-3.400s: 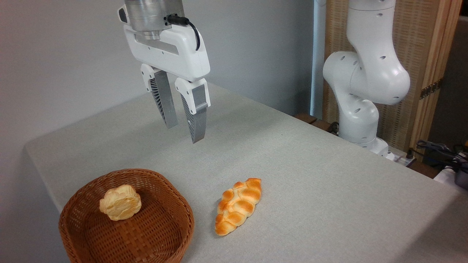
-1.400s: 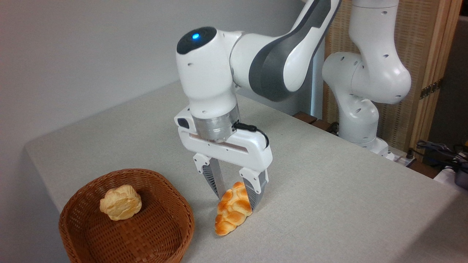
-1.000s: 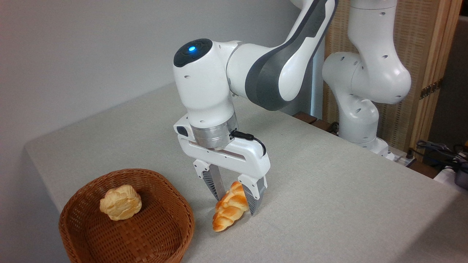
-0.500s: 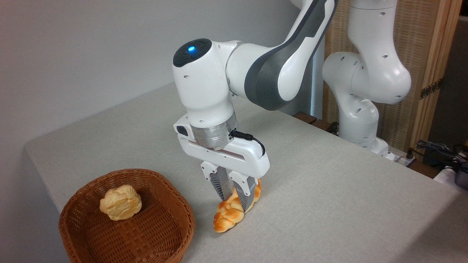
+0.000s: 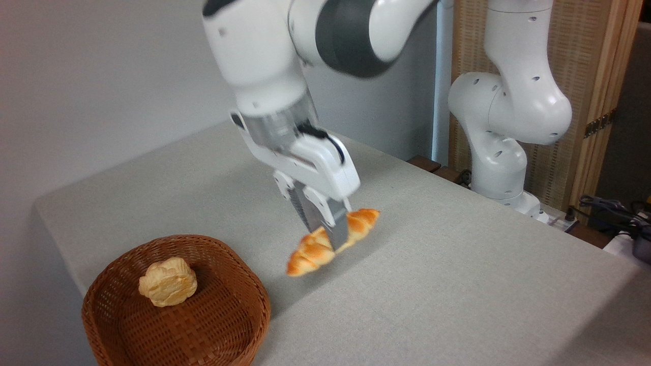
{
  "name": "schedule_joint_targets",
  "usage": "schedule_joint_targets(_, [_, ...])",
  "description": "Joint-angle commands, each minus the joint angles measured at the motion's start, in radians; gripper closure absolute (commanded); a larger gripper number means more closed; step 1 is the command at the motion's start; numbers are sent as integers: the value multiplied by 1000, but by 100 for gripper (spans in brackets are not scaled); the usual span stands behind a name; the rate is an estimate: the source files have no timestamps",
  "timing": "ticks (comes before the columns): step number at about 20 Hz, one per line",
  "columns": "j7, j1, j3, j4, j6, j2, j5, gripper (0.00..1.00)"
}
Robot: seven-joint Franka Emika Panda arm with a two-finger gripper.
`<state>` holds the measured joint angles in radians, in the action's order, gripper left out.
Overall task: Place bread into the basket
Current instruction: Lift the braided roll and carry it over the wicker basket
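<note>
Above a grey cloth-covered table [image 5: 457, 284] set against a plain grey wall [image 5: 101, 76], the tool [image 5: 329, 239] pinched the braided bread [image 5: 330, 241] clear of the surface, right of the wicker basket [image 5: 213, 330] holding 1 pale pastry [image 5: 168, 281], with a slatted wooden screen [image 5: 590, 66] behind.

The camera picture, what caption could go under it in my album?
Robot pincer lifts the braided bread above the table, beside a basket holding a pastry.

Robot lab: Flexiv arm [image 5: 508, 107] bolted beside cloth-covered table [image 5: 457, 284], loose cables [image 5: 610, 208], bare wall.
</note>
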<state>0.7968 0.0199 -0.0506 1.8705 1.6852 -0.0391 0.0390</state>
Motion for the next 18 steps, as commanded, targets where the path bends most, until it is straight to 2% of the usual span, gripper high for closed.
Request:
schedule_joint_targets(1, [44,-2,27,-236,-32,129,4,56])
schedule_joint_targets(5, [27,-2,70,-434,37,318,-1,56])
schedule_joint_targets(9, [30,-2,89,-458,189,383,-4,48])
schedule_joint_targets(12, [29,-2,89,-455,232,398,-4,36])
schedule_joint_targets(13, [29,-2,90,-455,238,401,-4,25])
schedule_joint_targets(14, [25,-2,90,-455,248,407,-4,9])
schedule_joint_targets(15, [19,-2,90,-455,264,410,-4,0])
schedule_joint_targets(18, [-10,-2,90,-452,288,415,-4,0])
